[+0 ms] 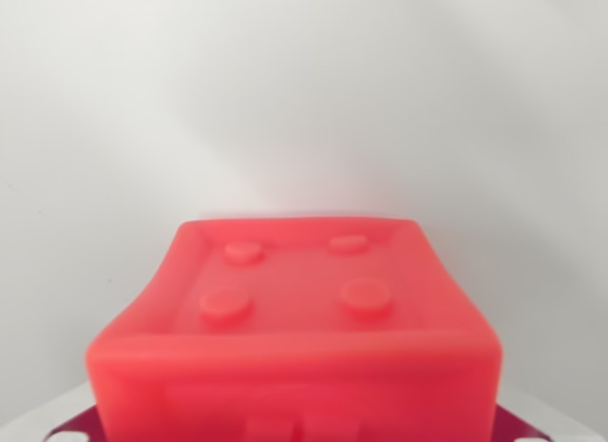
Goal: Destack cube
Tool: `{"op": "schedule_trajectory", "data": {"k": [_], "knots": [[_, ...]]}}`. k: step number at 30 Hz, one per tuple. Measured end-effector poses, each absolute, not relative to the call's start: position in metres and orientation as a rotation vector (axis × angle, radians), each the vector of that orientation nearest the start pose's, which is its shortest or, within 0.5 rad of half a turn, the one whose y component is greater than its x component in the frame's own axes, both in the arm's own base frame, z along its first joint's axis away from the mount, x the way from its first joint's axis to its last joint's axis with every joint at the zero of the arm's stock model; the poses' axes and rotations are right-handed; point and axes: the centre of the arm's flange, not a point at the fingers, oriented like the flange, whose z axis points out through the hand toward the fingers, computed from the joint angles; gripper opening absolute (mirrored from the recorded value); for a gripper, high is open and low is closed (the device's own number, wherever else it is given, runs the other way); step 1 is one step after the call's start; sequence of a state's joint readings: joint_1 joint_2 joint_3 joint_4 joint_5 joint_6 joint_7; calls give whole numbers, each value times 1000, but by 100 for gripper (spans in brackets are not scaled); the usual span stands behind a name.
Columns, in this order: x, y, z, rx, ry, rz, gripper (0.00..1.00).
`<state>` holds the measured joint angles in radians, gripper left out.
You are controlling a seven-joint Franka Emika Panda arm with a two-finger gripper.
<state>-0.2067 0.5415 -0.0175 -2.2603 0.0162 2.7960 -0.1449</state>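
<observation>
1. Wrist view is showing the tips of both my fingers, one on each side of the red cube, but I cannot tell whether my gripper is grasping it.

2. Between my fingertips, the red cube (293,342) is filling the lower middle of the picture, very close to the lens and slightly blurred.

3. The cube is facing me with its top side, which is carrying a raised rim and four round studs (296,276) set in a square pattern, two nearer and two farther.

4. Its near edge is running across the bottom of the picture, with the front face dropping out of sight below the frame.

5. Beside the cube, at both bottom corners, a darker magenta piece is peeking out; it is looking flat, with small pale dots, and I cannot tell what it is.

6. Beyond the cube, a plain white-grey surface (304,90) is taking up the whole upper half, with a soft shadow lying across it.
</observation>
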Motion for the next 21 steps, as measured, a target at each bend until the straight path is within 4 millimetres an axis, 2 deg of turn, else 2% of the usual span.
{"op": "schedule_trajectory", "data": {"k": [9,10,21], "knots": [[514,-119,115,-3140,145,9,0],[514,-119,115,-3140,145,9,100],[514,-119,115,-3141,145,8,100]]}}
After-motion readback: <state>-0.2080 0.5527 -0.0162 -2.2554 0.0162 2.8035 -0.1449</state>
